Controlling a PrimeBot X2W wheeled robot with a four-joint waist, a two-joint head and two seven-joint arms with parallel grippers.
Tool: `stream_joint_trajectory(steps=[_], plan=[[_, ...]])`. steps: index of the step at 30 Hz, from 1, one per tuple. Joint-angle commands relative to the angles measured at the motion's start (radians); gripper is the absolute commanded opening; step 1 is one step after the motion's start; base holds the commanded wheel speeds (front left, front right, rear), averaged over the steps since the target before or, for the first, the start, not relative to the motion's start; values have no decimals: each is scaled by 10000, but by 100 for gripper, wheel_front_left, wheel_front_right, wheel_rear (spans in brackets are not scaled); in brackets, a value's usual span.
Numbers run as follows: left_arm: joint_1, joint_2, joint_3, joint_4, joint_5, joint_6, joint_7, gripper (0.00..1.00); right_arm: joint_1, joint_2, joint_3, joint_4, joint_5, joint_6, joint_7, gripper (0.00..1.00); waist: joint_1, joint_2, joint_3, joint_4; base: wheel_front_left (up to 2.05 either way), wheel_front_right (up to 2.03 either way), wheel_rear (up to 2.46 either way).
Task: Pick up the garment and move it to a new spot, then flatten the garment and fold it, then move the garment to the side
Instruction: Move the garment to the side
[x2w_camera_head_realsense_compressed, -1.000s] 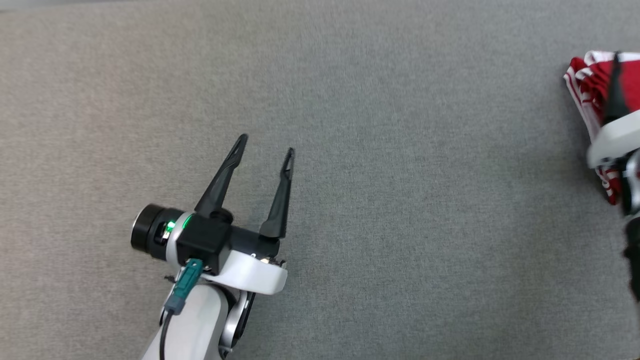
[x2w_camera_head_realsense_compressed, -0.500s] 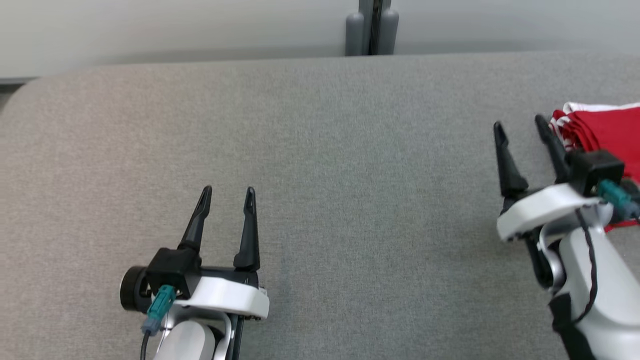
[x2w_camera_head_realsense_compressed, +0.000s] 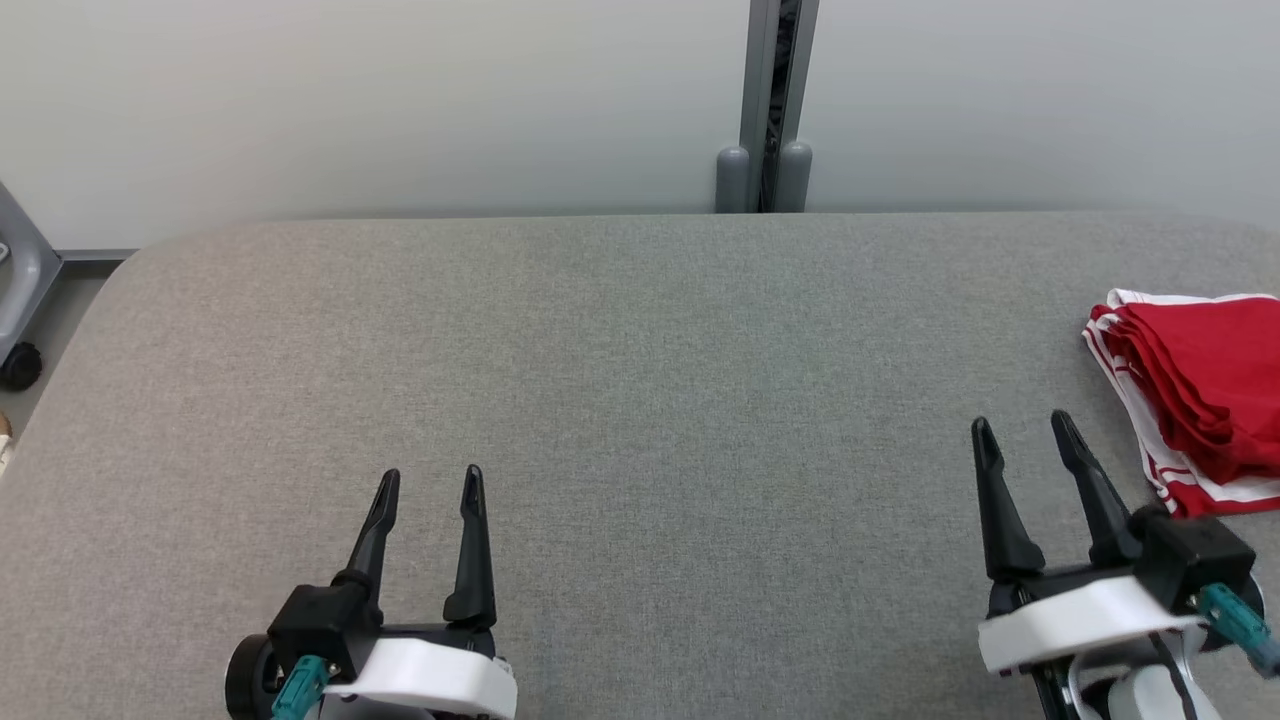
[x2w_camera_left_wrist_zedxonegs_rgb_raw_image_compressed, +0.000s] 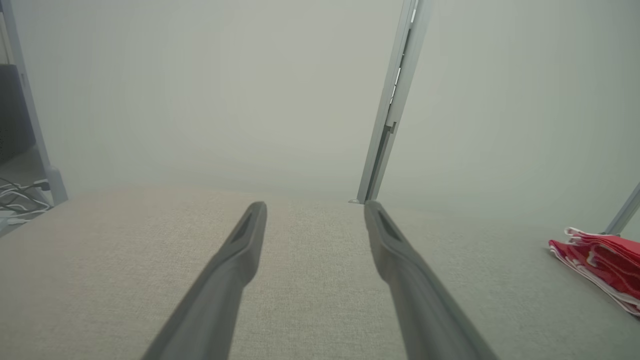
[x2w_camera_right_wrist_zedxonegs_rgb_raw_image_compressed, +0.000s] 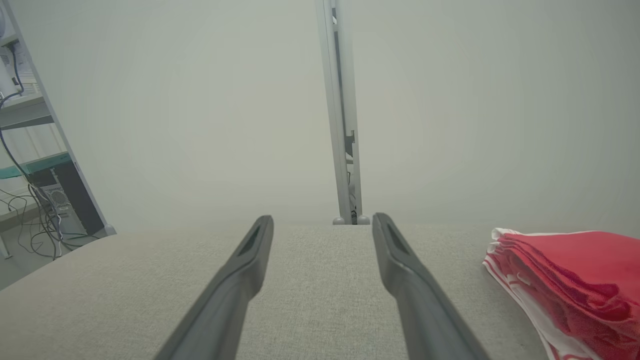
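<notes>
Grey fabric table (x2w_camera_head_realsense_compressed: 620, 380) w/ pale wall (x2w_camera_head_realsense_compressed: 350, 100) behind, metal post (x2w_camera_head_realsense_compressed: 770, 100) centre, black caster (x2w_camera_head_realsense_compressed: 20, 366) far L

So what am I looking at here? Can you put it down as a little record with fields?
Surface: grey padded table
Clothing: red garment with white stripes, folded, at the table's right side
Left arm: left gripper open, empty, over the table
Right arm: right gripper open, empty, near the garment, not touching it
Behind: pale wall, metal post
</notes>
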Motion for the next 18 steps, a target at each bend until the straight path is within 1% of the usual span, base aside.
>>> stream_joint_trajectory(steps=[1, 6, 12, 18], plan=[[184, 38, 165, 91, 105, -14, -38, 100, 537, 33, -104, -255, -80, 2, -39, 100, 0, 0, -238, 61, 0, 0, 0], [556, 38, 429, 135, 427, -170, -37, 100, 1448, 148, -184, -559, -433, 2, -39, 100, 0, 0, -476, 123, 0, 0, 0], [907, 39, 624, 33, 745, -360, -37, 100, 1928, 183, -339, -973, -715, 2, -39, 100, 0, 0, -664, 109, 0, 0, 0], [1205, 35, 840, -28, 972, -438, -37, 100, 2224, 190, -295, -1093, -601, 2, -40, 100, 0, 0, -854, 105, 0, 0, 0]])
